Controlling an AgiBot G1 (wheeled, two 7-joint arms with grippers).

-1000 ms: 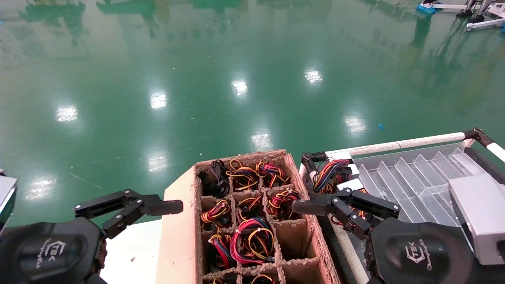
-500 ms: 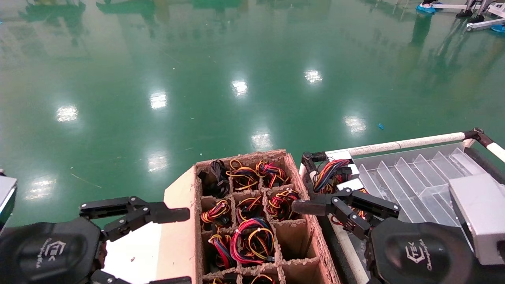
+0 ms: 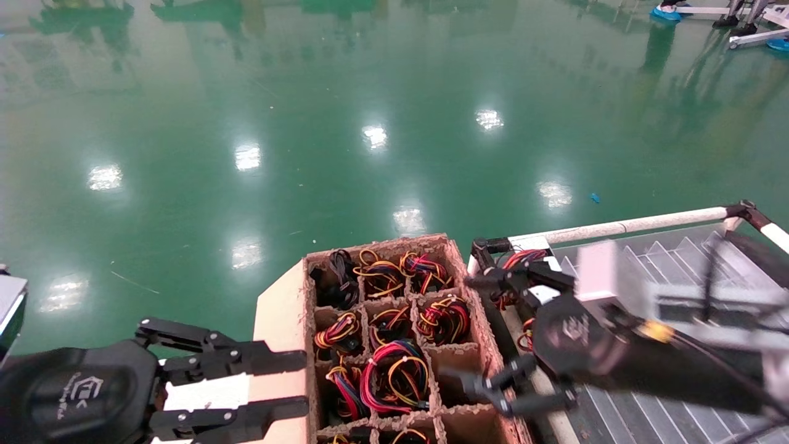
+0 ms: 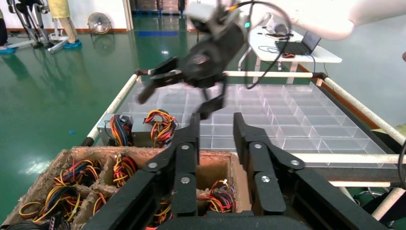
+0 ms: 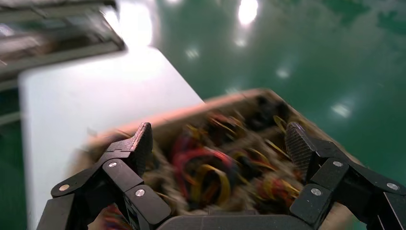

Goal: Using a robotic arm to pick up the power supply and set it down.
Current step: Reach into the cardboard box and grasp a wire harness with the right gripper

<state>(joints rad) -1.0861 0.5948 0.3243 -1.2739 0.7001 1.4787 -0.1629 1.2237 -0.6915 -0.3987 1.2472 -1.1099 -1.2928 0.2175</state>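
- Right pincer [image 3: 493,339], fingers spread wide and holding nothing, hangs over the right edge of the cardboard crate [image 3: 280,320].
- Power supplies [image 3: 394,376] sit in the crate's compartments, wires up.
- Left pincer [image 3: 305,385], released, waits at the crate's left side.

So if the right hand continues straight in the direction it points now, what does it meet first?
Probably the wire bundles in the cardboard divider box. The right hand is open, aimed at the box's near right cells, with nothing visible between. Depth is unclear, so the cardboard rim could come first.
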